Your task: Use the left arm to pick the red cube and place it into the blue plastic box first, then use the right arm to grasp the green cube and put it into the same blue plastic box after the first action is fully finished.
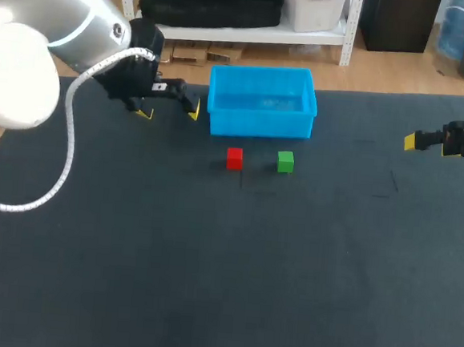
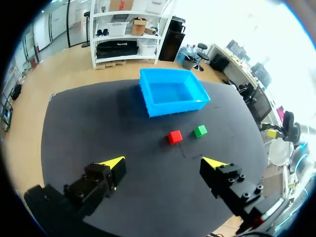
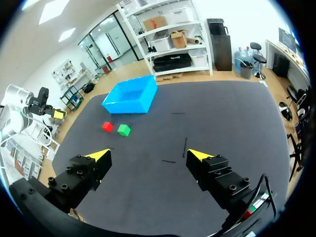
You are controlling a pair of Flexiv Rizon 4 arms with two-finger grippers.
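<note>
0 of 2 steps appears complete. The dark table (image 1: 207, 284) carries the blue plastic box (image 1: 262, 101) at its far side, empty as far as the head view shows. The left gripper (image 1: 168, 112) hangs above the table just beside the box's left wall, fingers spread wide, holding nothing. The right gripper (image 1: 427, 145) hangs well apart near the table's right edge, likewise wide open and empty. The red cube (image 1: 234, 158) sits near the box's front wall, with the green cube (image 1: 285, 162) just beside it on the right, not touching. Step 1 is judged in hand: the left gripper would need to travel right, descend, and straddle the red cube without disturbing the green cube. No legible print appears on box or cubes.
</note>
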